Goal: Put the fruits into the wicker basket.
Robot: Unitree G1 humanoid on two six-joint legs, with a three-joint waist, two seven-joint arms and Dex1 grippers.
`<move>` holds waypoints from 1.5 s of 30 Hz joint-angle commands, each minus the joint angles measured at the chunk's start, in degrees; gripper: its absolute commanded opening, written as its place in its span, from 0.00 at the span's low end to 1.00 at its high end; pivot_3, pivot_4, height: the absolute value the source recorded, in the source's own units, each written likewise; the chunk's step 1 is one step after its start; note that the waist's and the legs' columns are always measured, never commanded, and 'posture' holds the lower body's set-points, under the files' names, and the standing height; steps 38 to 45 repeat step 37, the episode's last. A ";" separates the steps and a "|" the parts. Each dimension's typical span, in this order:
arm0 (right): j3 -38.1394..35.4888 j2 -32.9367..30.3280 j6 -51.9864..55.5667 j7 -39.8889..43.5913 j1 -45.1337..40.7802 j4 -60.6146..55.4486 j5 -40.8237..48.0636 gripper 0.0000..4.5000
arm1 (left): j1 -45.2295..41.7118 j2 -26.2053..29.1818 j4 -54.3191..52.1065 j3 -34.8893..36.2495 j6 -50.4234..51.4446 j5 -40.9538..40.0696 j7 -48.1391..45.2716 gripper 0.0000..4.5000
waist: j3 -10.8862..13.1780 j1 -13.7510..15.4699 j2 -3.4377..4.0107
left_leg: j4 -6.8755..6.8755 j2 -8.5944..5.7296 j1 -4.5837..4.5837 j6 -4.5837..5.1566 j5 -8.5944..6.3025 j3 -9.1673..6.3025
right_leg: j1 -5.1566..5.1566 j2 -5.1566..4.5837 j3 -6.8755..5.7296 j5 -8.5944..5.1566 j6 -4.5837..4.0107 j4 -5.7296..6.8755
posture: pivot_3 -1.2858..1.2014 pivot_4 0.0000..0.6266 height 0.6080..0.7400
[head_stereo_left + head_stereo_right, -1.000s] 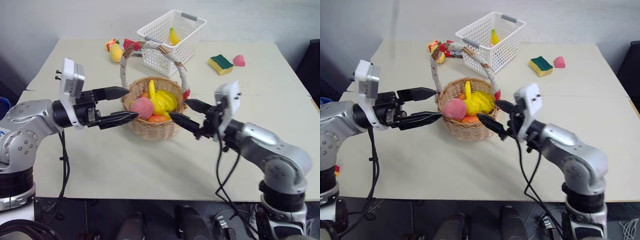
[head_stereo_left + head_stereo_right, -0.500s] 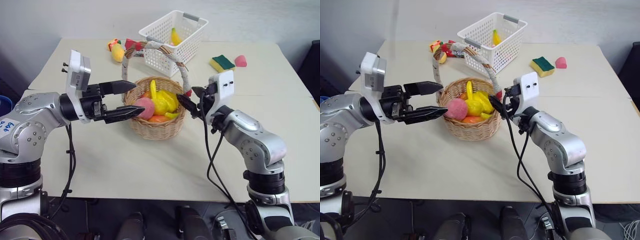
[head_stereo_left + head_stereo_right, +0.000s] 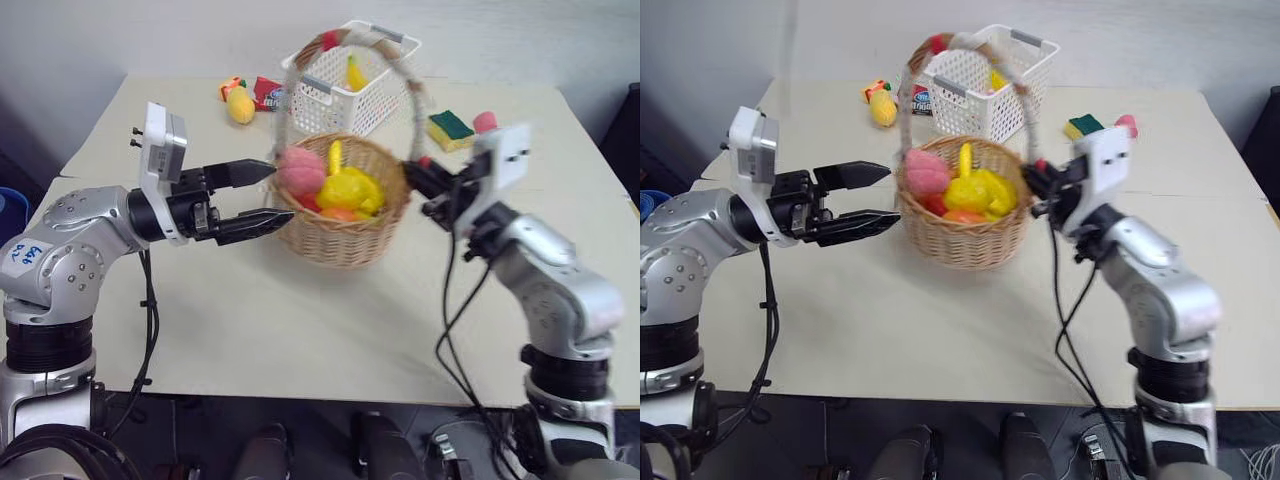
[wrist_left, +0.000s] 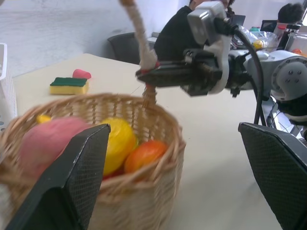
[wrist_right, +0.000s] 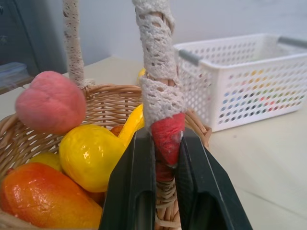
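The right tool point(image 5: 160, 191) is clamped on the red-wrapped foot of the wicker basket point(image 3: 345, 235) handle, probably to drag or steady it. The basket sits mid-surface point(image 3: 300, 330), holding the peach point(image 3: 300, 170) and lemon point(image 3: 350, 188). The left tool point(image 3: 272, 193) hovers wide open beside its rim, empty.

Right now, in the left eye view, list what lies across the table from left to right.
Left tool → pink peach → wicker basket → right tool, shut on the basket handle's red end → yellow-green sponge.
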 commanded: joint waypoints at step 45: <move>-67.11 -17.56 9.13 20.78 64.51 -3.82 38.19 1.00 | -10.00 -8.73 9.50 -8.21 -5.12 4.27 -13.59 1.00 | 0.05 1.21 -0.07 | -0.17 0.19 1.41 0.73 -0.44 0.33 | 1.47 0.18 0.86 0.05 0.10 -0.79 | 0.52 0.24 1.00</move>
